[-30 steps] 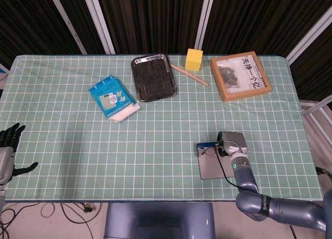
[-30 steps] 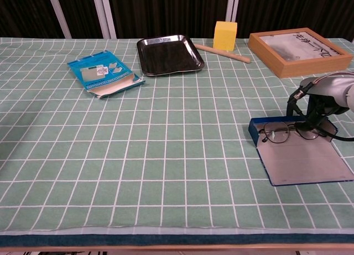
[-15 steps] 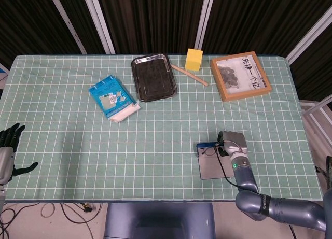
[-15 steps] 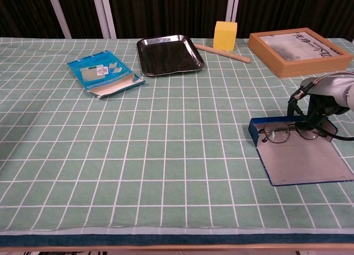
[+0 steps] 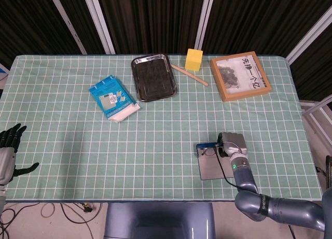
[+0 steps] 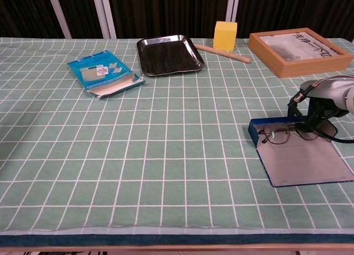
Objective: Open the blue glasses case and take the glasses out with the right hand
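The blue glasses case (image 6: 301,162) lies open and flat near the table's front right, its grey inside facing up; the head view shows the case (image 5: 212,167) too. Thin dark-framed glasses (image 6: 276,133) rest along its back edge. My right hand (image 6: 323,105) hangs over the right end of the glasses with dark fingers pointing down onto the frame. Those fingers hide the right lens, so a grip cannot be made out. In the head view the right hand (image 5: 232,144) covers the case's back right corner beside the glasses (image 5: 208,151). My left hand (image 5: 7,148) is over the table's left edge, fingers spread, holding nothing.
A black metal tray (image 6: 168,55), a yellow block (image 6: 225,35) and a wooden stick (image 6: 221,53) lie at the back. A wooden framed box (image 6: 298,50) sits back right, close behind my right hand. A blue packet (image 6: 104,73) lies at the left.
My right hand has stayed almost still over the glasses. The glasses, the case and my left hand have not moved.
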You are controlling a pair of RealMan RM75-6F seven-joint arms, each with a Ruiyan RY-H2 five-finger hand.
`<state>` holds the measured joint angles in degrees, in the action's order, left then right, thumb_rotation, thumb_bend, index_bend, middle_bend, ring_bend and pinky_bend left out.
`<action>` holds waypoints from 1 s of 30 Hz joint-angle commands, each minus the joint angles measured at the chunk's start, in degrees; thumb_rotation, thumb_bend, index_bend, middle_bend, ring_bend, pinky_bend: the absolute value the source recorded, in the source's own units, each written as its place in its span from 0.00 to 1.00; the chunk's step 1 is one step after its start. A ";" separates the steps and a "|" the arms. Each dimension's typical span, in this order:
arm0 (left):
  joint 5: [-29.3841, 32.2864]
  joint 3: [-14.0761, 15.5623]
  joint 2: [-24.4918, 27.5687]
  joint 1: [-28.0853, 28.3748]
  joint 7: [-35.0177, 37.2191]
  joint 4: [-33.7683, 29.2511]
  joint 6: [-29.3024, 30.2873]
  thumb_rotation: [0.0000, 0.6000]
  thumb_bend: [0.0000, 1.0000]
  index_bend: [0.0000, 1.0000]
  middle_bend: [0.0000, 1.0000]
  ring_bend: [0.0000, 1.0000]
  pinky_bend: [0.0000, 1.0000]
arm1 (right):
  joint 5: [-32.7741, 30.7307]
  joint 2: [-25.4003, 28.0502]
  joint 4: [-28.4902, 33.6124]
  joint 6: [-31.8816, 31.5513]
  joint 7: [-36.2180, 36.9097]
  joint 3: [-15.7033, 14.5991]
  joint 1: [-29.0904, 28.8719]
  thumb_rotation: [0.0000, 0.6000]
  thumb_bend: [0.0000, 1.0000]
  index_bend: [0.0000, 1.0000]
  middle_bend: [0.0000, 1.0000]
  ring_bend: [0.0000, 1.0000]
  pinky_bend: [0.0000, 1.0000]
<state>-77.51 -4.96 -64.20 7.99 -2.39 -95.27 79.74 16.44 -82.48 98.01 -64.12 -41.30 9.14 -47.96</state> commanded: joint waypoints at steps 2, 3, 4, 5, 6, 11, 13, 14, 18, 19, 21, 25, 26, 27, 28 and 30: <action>0.05 -0.03 0.02 -0.01 0.09 0.00 -0.01 1.00 0.00 0.00 0.00 0.00 0.00 | -0.11 0.04 0.03 -0.13 -0.10 0.08 -0.06 1.00 0.53 0.43 1.00 1.00 1.00; 0.05 -0.03 0.04 0.00 0.11 0.00 -0.02 1.00 0.00 0.00 0.00 0.00 0.00 | -0.15 0.06 0.04 -0.15 -0.14 0.10 -0.07 1.00 0.53 0.43 1.00 1.00 1.00; 0.05 -0.03 0.04 0.00 0.10 0.01 -0.03 1.00 0.00 0.00 0.00 0.00 0.00 | -0.18 0.07 0.04 -0.15 -0.17 0.12 -0.09 1.00 0.53 0.43 1.00 1.00 1.00; 0.03 -0.02 0.03 0.01 0.09 0.01 -0.04 1.00 0.00 0.00 0.00 0.00 0.00 | -0.27 0.10 0.06 -0.15 -0.21 0.16 -0.12 1.00 0.54 0.43 1.00 1.00 1.00; 0.02 -0.01 0.02 0.01 0.07 0.00 -0.04 1.00 0.00 0.00 0.00 0.00 0.00 | -0.31 0.11 0.07 -0.14 -0.24 0.17 -0.13 1.00 0.55 0.43 1.00 1.00 1.00; 0.06 -0.04 0.01 -0.01 0.08 -0.02 0.01 1.00 0.00 0.00 0.00 0.00 0.00 | -0.56 0.15 0.12 -0.01 -0.40 0.19 -0.23 1.00 0.57 0.45 1.00 1.00 1.00; 0.03 -0.03 0.01 0.00 0.05 -0.02 0.02 1.00 0.00 0.00 0.00 0.00 0.00 | -0.69 0.13 0.07 0.03 -0.52 0.16 -0.29 1.00 0.57 0.46 1.00 1.00 1.00; 0.02 -0.02 0.01 -0.01 0.03 -0.02 0.01 1.00 0.00 0.00 0.00 0.00 0.00 | -0.71 0.12 0.02 0.03 -0.55 0.17 -0.31 1.00 0.57 0.46 1.00 1.00 1.00; 0.05 -0.03 0.01 -0.01 0.05 -0.04 0.02 1.00 0.00 0.00 0.00 0.00 0.00 | -0.71 0.13 -0.07 -0.03 -0.54 0.26 -0.35 1.00 0.57 0.48 1.00 1.00 1.00; 0.06 -0.04 0.01 -0.01 0.07 -0.04 0.02 1.00 0.00 0.00 0.00 0.00 0.00 | -0.77 0.13 -0.08 -0.04 -0.57 0.27 -0.37 1.00 0.57 0.48 1.00 1.00 1.00; 0.04 -0.03 0.02 -0.01 0.09 -0.04 0.01 1.00 0.00 0.00 0.00 0.00 0.00 | -0.81 0.15 -0.07 -0.07 -0.61 0.32 -0.42 1.00 0.57 0.48 1.00 1.00 1.00; 0.02 -0.03 0.02 0.00 0.11 -0.04 0.00 1.00 0.00 0.00 0.00 0.00 0.00 | -0.82 0.18 0.04 -0.16 -0.65 0.50 -0.53 1.00 0.57 0.49 1.00 1.00 1.00; 0.02 -0.03 0.03 -0.01 0.12 -0.03 0.02 1.00 0.00 0.00 0.00 0.00 0.00 | -0.74 0.17 0.07 -0.23 -0.64 0.55 -0.56 1.00 0.57 0.49 1.00 1.00 1.00; 0.01 -0.03 0.03 -0.02 0.13 -0.03 0.04 1.00 0.00 0.00 0.00 0.00 0.00 | -0.61 0.16 0.09 -0.30 -0.58 0.63 -0.58 1.00 0.57 0.50 1.00 1.00 1.00; 0.03 -0.04 0.02 -0.01 0.13 -0.03 0.03 1.00 0.00 0.00 0.00 0.00 0.00 | -0.35 0.12 0.12 -0.41 -0.43 0.78 -0.60 1.00 0.57 0.50 1.00 1.00 1.00; 0.05 -0.06 0.03 -0.02 0.14 -0.04 0.05 1.00 0.00 0.00 0.00 0.00 0.00 | 0.62 -0.17 0.26 -1.02 1.20 1.98 -0.39 1.00 0.57 0.50 1.00 1.00 1.00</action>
<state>-77.46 -5.01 -64.17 7.97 -2.26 -95.32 79.79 16.45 -82.45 98.17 -64.73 -41.21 10.29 -48.49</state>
